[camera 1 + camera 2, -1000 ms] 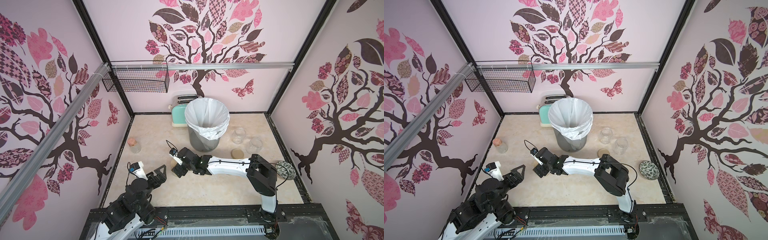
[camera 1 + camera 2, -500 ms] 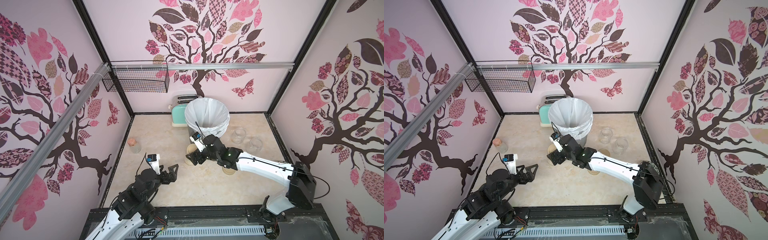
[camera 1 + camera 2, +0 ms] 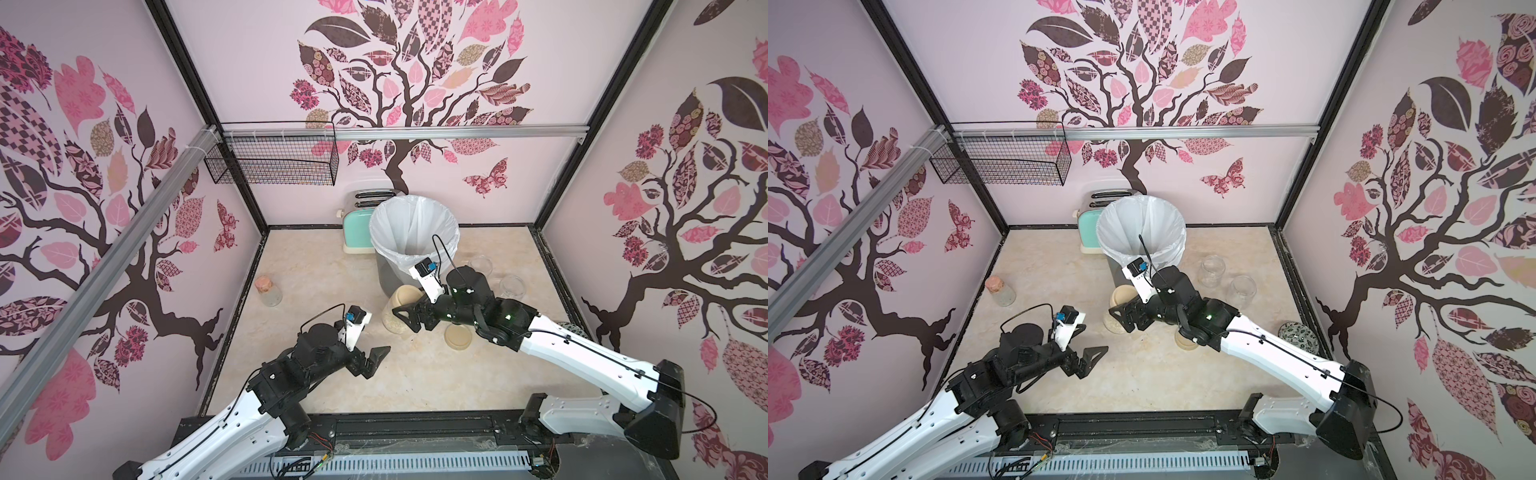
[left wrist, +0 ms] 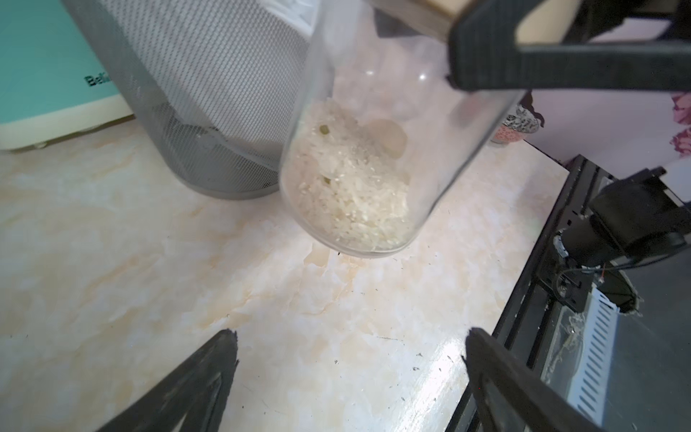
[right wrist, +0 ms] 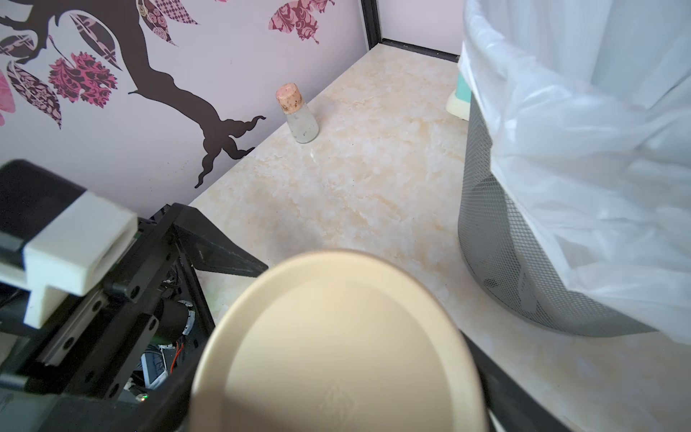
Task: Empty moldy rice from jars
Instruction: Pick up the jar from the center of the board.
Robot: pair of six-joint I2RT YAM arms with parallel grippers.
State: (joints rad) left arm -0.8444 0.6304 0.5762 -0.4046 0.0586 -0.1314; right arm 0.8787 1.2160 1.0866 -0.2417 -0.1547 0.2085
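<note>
The right gripper (image 3: 405, 320) has its jaws spread wide and clamped on a short clear glass jar with a flat round beige lid (image 3: 398, 309), gripping it at the top by the lid. From the right wrist, that lid (image 5: 336, 336) fills the space between the black fingers. Off-white rice grains (image 4: 351, 187) lie heaped in the bottom of the jar. The left wrist view shows the glass leaning, with one black finger (image 4: 561, 71) of the right gripper pressed across its top. The base is lifted clear of the pale marble-look tabletop (image 3: 415, 382).

The held jar is just in front of the grey mesh waste bin with a white plastic liner (image 3: 386, 276).

The left gripper (image 3: 376, 362) hovers well above the table with its jaws well apart and nothing between them. It points at the jar from the front and is near it but clear of it.

Behind the right arm stand two empty clear glass jars (image 3: 481, 266) (image 3: 511, 286) without lids. A loose beige lid (image 3: 458, 336) lies on the table just beside the right wrist.
</note>
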